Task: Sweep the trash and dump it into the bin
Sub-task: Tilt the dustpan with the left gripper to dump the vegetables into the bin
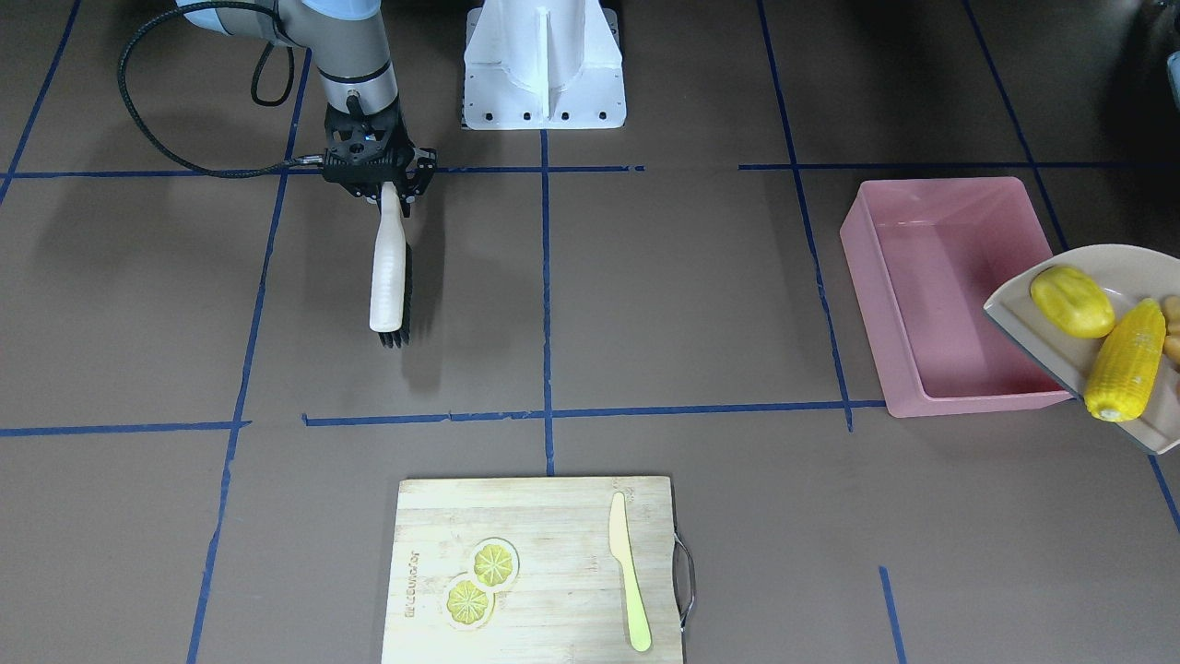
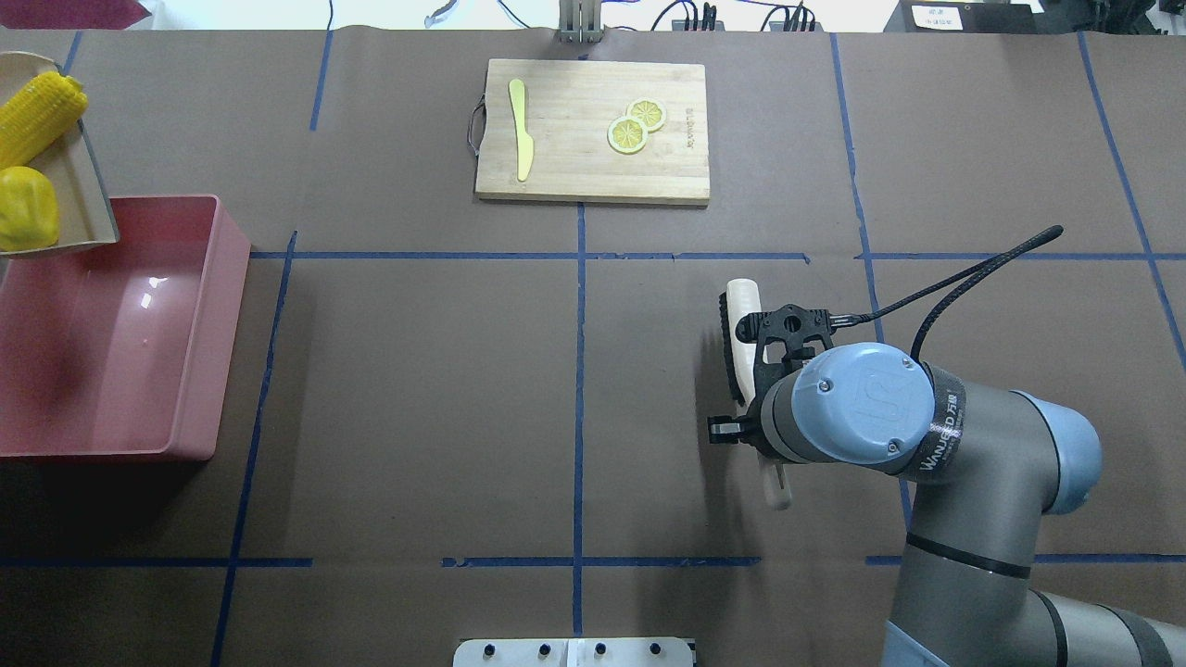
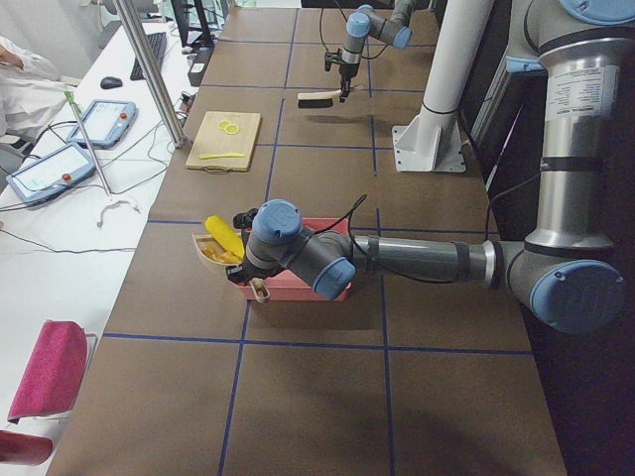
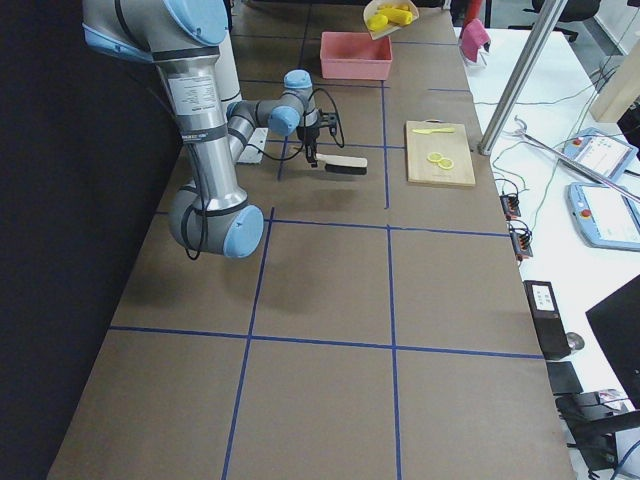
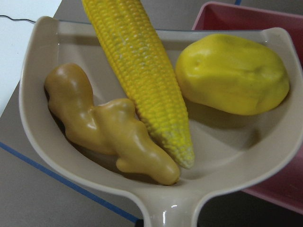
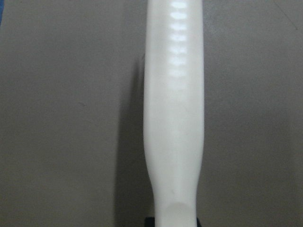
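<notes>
The corn cob (image 5: 142, 75), the lumpy yellow piece (image 5: 232, 73) and the tan ginger root (image 5: 109, 125) lie in the beige dustpan (image 5: 227, 156). The dustpan (image 1: 1106, 267) hangs tilted in the air over the end of the empty pink bin (image 1: 931, 277), its handle toward my left wrist camera. My left gripper (image 3: 252, 272) shows only from the side, and it is shut on the dustpan's handle. My right gripper (image 1: 389, 189) is shut on the white handle of a brush (image 1: 387, 277), black bristles at the table, far from the bin.
A wooden cutting board (image 1: 553, 516) lies at the table's operator side with two lemon slices (image 1: 481, 581) and a pale knife (image 1: 629, 572) on it. The white robot base (image 1: 544, 65) stands at the opposite edge.
</notes>
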Robot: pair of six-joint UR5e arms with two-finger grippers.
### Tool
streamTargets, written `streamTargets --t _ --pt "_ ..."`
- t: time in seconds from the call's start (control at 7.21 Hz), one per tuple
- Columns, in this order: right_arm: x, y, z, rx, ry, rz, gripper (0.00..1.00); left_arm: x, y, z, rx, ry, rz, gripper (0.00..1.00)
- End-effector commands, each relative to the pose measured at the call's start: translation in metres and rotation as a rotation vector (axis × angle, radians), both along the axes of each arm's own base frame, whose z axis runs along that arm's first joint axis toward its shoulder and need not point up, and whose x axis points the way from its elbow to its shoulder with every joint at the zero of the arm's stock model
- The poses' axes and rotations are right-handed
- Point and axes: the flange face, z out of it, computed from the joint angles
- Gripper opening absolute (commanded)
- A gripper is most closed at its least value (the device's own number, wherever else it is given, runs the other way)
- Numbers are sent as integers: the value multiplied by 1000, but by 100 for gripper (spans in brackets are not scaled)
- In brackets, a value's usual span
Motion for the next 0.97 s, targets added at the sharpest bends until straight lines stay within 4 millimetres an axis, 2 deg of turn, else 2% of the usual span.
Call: streamTargets --t 0.0,0.28,0.56,0.83 --pt "0 0 2 -2 4 -1 0 4 -4 13 48 -120 123 0" --pt "-2 0 6 -5 11 -1 0 8 -5 19 126 -178 250 0" --pt "-2 0 7 -4 12 -2 0 18 -5 8 182 -192 296 0" --pt "-2 0 7 -4 12 -2 0 20 -6 7 203 -223 308 0"
